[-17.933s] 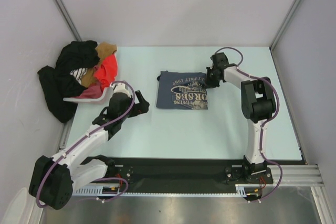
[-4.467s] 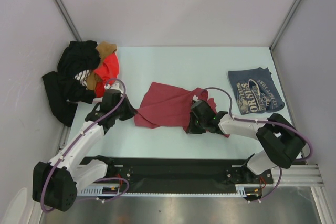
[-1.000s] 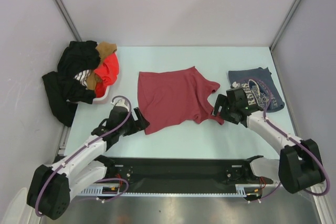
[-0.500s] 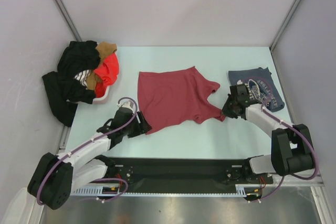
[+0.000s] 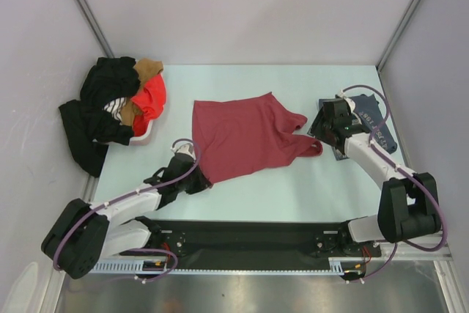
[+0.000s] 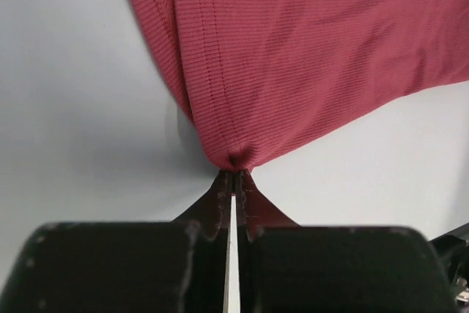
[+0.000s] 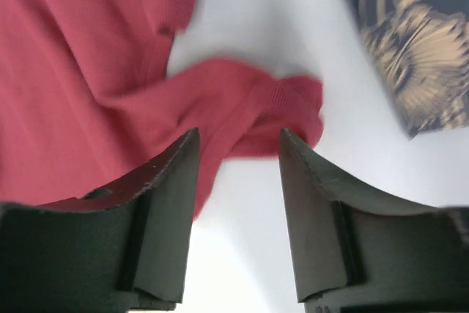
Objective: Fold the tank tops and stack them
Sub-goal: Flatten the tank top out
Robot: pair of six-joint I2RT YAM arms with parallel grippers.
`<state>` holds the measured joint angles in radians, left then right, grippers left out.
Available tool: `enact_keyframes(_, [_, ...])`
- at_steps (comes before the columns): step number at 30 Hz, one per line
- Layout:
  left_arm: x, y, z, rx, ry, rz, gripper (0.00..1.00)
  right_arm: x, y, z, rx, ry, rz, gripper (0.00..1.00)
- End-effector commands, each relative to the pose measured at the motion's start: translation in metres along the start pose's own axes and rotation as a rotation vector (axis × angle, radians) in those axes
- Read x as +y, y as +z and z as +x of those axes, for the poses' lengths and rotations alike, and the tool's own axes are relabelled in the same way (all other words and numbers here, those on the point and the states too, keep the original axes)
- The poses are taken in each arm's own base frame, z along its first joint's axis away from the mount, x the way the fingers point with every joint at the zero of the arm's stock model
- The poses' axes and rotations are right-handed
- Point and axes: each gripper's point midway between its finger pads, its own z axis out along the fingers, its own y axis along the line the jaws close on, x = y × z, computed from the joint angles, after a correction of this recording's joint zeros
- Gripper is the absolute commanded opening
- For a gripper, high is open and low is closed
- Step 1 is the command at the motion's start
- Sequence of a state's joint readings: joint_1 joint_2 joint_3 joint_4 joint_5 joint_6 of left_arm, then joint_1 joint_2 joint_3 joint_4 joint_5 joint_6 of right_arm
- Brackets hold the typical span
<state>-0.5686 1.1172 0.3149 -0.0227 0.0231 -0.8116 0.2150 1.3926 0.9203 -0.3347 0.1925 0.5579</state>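
1. The maroon tank top (image 5: 245,137) (image 6: 315,56) (image 7: 73,71) lies spread flat in the middle of the counter (image 5: 293,188). Its long axis runs left to right, with the hem toward the left edge and the straps toward the right edge.
2. The blue-grey tank top (image 5: 382,139) (image 7: 410,42) lies folded by the right edge, partly under the right arm, just beside the maroon straps.
3. The left pincer (image 5: 199,179) (image 6: 234,181) is clamped tight on the near-left hem corner of the maroon tank top, and the cloth puckers where it bites.
4. The right pincer (image 5: 325,124) (image 7: 238,144) stands partly spread and holds nothing. The near strap (image 5: 309,149) (image 7: 278,100) lies loose on the counter below its tips.
5. A second ago the left pincer sat wide beside that hem corner; it has since closed on it.
6. Half a second ago the right pincer was down at the near strap. It has since let go and risen and moved toward the right edge, over the blue-grey tank top's left border.
7. A heap of clothes (image 5: 117,104) sits at the far-left corner, as before.
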Motion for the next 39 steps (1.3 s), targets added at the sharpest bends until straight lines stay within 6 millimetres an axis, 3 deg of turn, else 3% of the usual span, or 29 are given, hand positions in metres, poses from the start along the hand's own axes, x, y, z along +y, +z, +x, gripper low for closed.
enact_keyframes(1, [0.013, -0.001, 0.0, -0.027, 0.013, -0.052, 0.0, 0.015, -0.017, 0.024, 0.031, -0.083, -0.095, 0.5])
enact_keyframes(5, [0.007, -0.006, 0.002, -0.015, 0.005, -0.023, 0.0, 0.035, -0.029, 0.074, 0.154, -0.149, -0.228, 0.42])
enact_keyframes(10, [-0.005, -0.019, 0.0, -0.011, 0.001, 0.027, 0.0, 0.039, -0.026, 0.117, 0.248, -0.177, -0.281, 0.47])
enact_keyframes(12, [-0.01, -0.024, -0.004, -0.018, 0.003, 0.039, 0.0, 0.046, -0.024, 0.121, 0.261, -0.161, -0.318, 0.54])
enact_keyframes(20, [-0.016, -0.03, -0.004, -0.005, 0.004, 0.058, 0.0, 0.059, 0.0, 0.132, 0.3, -0.147, -0.317, 0.51])
enact_keyframes(21, [-0.017, -0.031, -0.004, -0.002, 0.001, 0.063, 0.0, 0.059, 0.003, 0.132, 0.299, -0.148, -0.309, 0.49])
enact_keyframes(23, [-0.021, -0.032, -0.004, 0.009, 0.001, 0.077, 0.0, 0.056, 0.009, 0.135, 0.31, -0.145, -0.277, 0.32])
enact_keyframes(24, [-0.023, -0.033, -0.005, 0.009, 0.0, 0.082, 0.0, 0.053, 0.011, 0.135, 0.312, -0.147, -0.26, 0.23])
enact_keyframes(25, [-0.025, -0.034, -0.007, 0.01, 0.0, 0.087, 0.0, 0.049, 0.011, 0.135, 0.309, -0.147, -0.237, 0.04])
enact_keyframes(26, [-0.026, -0.036, -0.007, 0.011, 0.007, 0.091, 0.0, 0.045, 0.012, 0.129, 0.287, -0.146, -0.212, 0.0])
enact_keyframes(32, [-0.024, -0.053, -0.024, -0.015, 0.0, 0.087, 0.0, 0.026, -0.014, 0.084, 0.135, -0.169, -0.1, 0.0])
enact_keyframes(36, [-0.022, -0.059, -0.034, -0.036, -0.015, 0.09, 0.0, 0.051, -0.019, 0.058, 0.096, -0.188, -0.145, 0.0])
enact_keyframes(37, [-0.022, -0.058, -0.034, -0.028, -0.016, 0.094, 0.0, 0.054, -0.011, 0.059, 0.119, -0.201, -0.131, 0.0])
enact_keyframes(39, [-0.021, -0.055, -0.039, -0.033, -0.019, 0.097, 0.01, 0.073, -0.007, 0.042, 0.113, -0.213, -0.143, 0.0])
